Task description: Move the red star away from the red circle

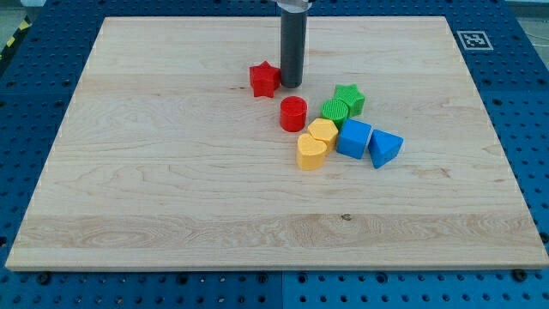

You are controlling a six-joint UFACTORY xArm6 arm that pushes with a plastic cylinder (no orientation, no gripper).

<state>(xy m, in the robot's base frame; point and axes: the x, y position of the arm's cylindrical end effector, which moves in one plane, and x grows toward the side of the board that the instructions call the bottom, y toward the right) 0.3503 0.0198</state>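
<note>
Nearest the view's bottom edge, past a broad bare stretch of the pale wooden board, sits a yellow heart-shaped block, touching a yellow hexagonal block just above it. Right of these, a blue block with slanted faces and a blue triangular block lie side by side, touching or nearly so. Above them, two green blocks: a ribbed green rounded one and a green star-like one, pressed together. Red circle, a short red cylinder, stands at the cluster's upper left, close to the yellow hexagon and green pair; contact cannot be told. Red star lies up and to the view's left of the red circle, near it but apart with bare wood between. Dark straight rod comes down from the view's top; my tip rests on the board just beside the star's right side, touching or almost touching it, and above the red circle. No claw on this arm, only the rod, so no spread or pinch to record. Blue perforated table surrounds the board.
</note>
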